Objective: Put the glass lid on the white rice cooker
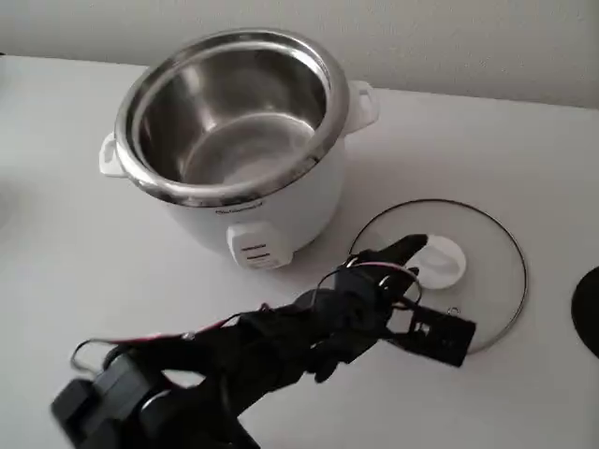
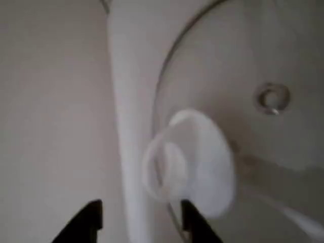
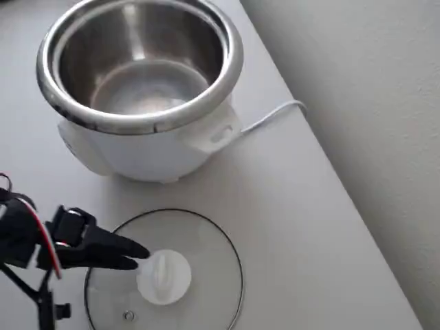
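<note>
Your gripper (image 2: 137,218) has its fingers spread apart, right by the white knob of the glass lid (image 1: 487,271). The lid lies flat on the table (image 1: 75,253) beside the open white rice cooker (image 1: 281,210).

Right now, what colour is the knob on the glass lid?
White knob on the glass lid, clearest in the overhead view.

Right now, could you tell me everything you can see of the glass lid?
The glass lid is a round, clear disc with a thin metal rim, a white plastic knob at its centre and a small steam-vent grommet near the edge. It lies flat on the white table, knob up, beside the rice cooker and apart from it. The black gripper is open at the knob, not closed on it.
</note>
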### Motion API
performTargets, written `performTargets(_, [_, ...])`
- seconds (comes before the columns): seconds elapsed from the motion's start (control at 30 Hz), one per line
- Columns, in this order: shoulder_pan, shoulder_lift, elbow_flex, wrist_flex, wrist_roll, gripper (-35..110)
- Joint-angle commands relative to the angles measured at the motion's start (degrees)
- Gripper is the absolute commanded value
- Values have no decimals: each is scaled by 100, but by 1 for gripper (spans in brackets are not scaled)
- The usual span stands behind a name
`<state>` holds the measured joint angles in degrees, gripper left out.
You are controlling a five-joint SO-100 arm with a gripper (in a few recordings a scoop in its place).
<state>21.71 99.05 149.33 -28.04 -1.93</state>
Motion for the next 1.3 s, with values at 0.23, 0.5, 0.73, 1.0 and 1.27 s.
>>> performTargets(0.23, [79, -1248, -1881, 9, 62, 21])
performTargets(0.5, [193, -2013, -3305, 1459, 308, 0])
performTargets(0.73, [255, -1116, -4069, 3894, 396, 0])
performTargets(1.0, [229, 598, -4693, 5766, 422, 0])
performTargets(1.27, [316, 1433, -5203, 6117, 255, 0])
